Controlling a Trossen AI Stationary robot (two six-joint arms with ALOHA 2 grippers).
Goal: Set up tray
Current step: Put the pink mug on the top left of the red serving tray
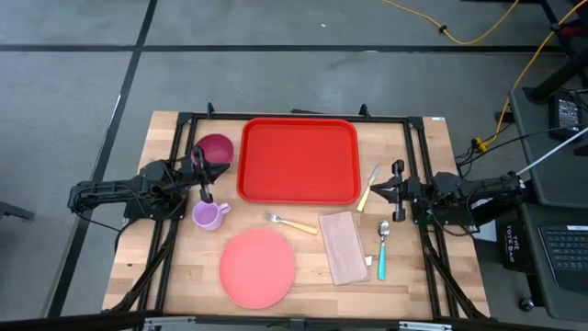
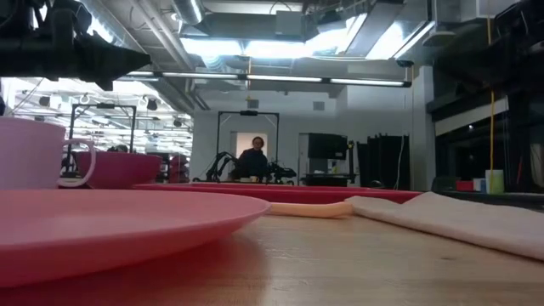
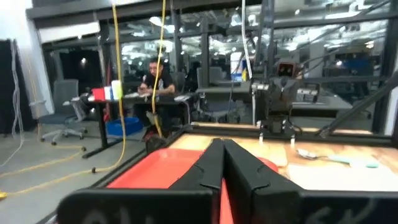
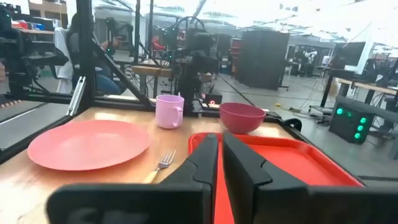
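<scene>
The red tray (image 1: 299, 161) lies flat on the far middle of the wooden table, with nothing on it. My left gripper (image 1: 216, 170) hovers level at the tray's left side, between a maroon bowl (image 1: 214, 147) and a lilac mug (image 1: 209, 215). Its fingers are shut and hold nothing, as the left wrist view shows (image 3: 222, 143). My right gripper (image 1: 375, 190) hovers level at the tray's right side, above a yellow-handled knife (image 1: 370, 184). It is shut too, with only a thin slit between its fingers (image 4: 219, 135).
A salmon-pink plate (image 1: 257, 267) lies near the front edge. Beside it are a fork (image 1: 291, 222), a folded beige napkin (image 1: 343, 246) and a teal-handled spoon (image 1: 383, 248). A black frame (image 1: 413, 138) borders the table. A person sits at a desk (image 3: 155, 78) beyond it.
</scene>
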